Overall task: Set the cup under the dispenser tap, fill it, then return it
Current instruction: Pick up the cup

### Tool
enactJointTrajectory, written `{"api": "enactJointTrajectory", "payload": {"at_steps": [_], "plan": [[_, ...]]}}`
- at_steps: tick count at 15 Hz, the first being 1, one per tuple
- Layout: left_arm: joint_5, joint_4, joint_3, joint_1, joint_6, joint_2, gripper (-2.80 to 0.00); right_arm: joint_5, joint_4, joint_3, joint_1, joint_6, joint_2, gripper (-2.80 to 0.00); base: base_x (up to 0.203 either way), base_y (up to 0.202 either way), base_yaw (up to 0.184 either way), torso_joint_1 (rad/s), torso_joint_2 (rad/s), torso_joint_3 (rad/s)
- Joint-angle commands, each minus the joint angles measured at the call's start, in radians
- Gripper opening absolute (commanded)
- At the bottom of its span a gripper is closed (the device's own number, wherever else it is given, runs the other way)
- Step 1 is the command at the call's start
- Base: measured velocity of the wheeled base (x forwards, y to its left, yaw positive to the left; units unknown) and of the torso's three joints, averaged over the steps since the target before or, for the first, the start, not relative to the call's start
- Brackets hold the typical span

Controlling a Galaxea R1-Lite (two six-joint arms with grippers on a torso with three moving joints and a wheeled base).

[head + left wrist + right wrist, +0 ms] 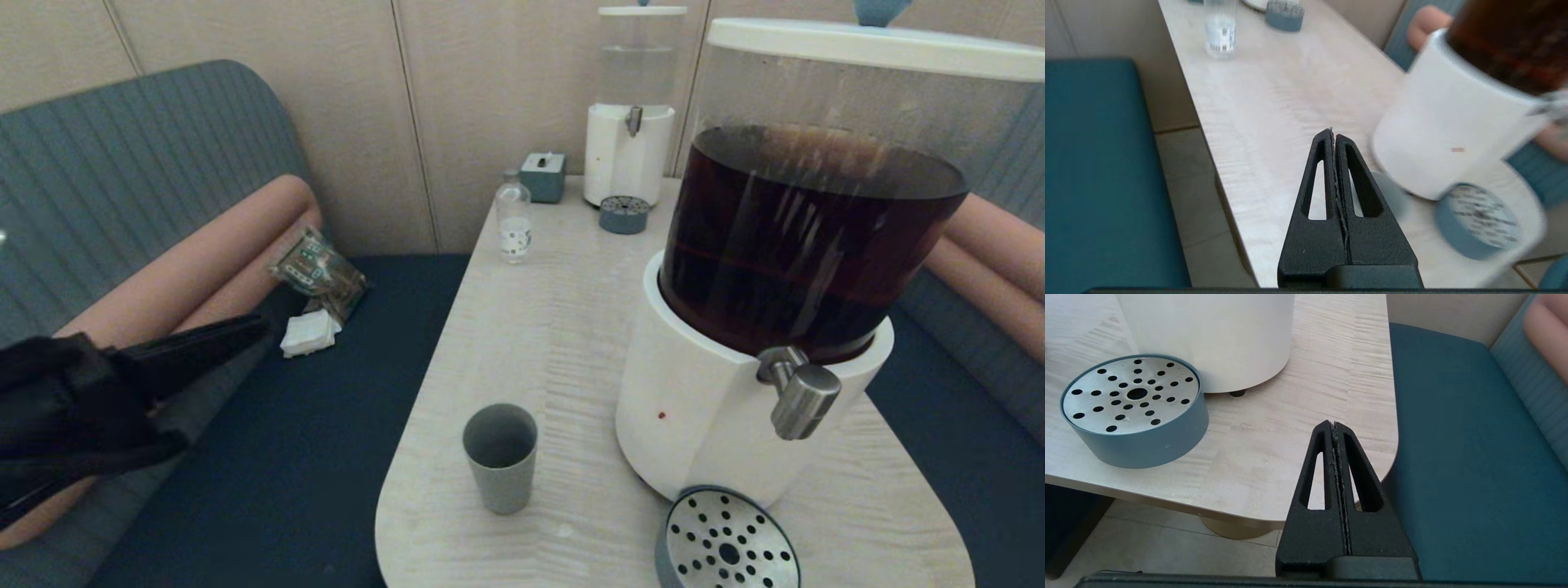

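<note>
The grey cup point(500, 457) stands upright and empty near the table's front left corner, left of the big dispenser's white base point(702, 408). The steel dispenser tap point(804, 400) juts from that base above the round perforated drip tray point(727, 543), with nothing under it. My left gripper point(260, 325) hangs shut and empty over the bench, well left of the cup. In the left wrist view the left gripper point(1334, 132) points toward the table, and the cup point(1394, 200) shows partly behind one finger. In the right wrist view my right gripper point(1334, 425) is shut and empty by the table's front right corner, near the drip tray point(1133, 408).
A small clear bottle point(514, 220), a grey box point(544, 175), a small clear-liquid dispenser point(629, 139) and its little tray point(624, 214) stand at the table's far end. A packet point(314, 269) and a white tissue point(310, 335) lie on the left bench.
</note>
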Motion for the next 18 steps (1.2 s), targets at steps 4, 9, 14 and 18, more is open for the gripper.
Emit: {"api": "enactJointTrajectory", "payload": {"at_steps": [4, 9, 14, 18], "plan": [[-0.034, -0.494, 0.111, -0.003, 0.123, 0.44, -2.8, 0.0, 0.0, 0.009, 0.0, 0.0, -0.005, -2.8, 0.0, 0.0, 0.0, 0.0, 0.0, 0.0], [-0.083, -0.742, 0.186, -0.111, 0.132, 0.585, -2.8, 0.001, 0.001, 0.009, 0.0, -0.002, -0.005, -2.8, 0.0, 0.0, 0.0, 0.0, 0.0, 0.0], [-0.185, -0.748, 0.31, -0.116, 0.145, 0.587, 0.0, 0.0, 0.0, 0.009, 0.0, -0.001, -0.005, -2.8, 0.0, 0.0, 0.0, 0.0, 0.0, 0.0], [-0.304, -0.748, 0.423, -0.07, 0.18, 0.501, 0.0, 0.0, 0.0, 0.009, 0.0, -0.002, -0.005, -2.8, 0.0, 0.0, 0.0, 0.0, 0.0, 0.0]]}}
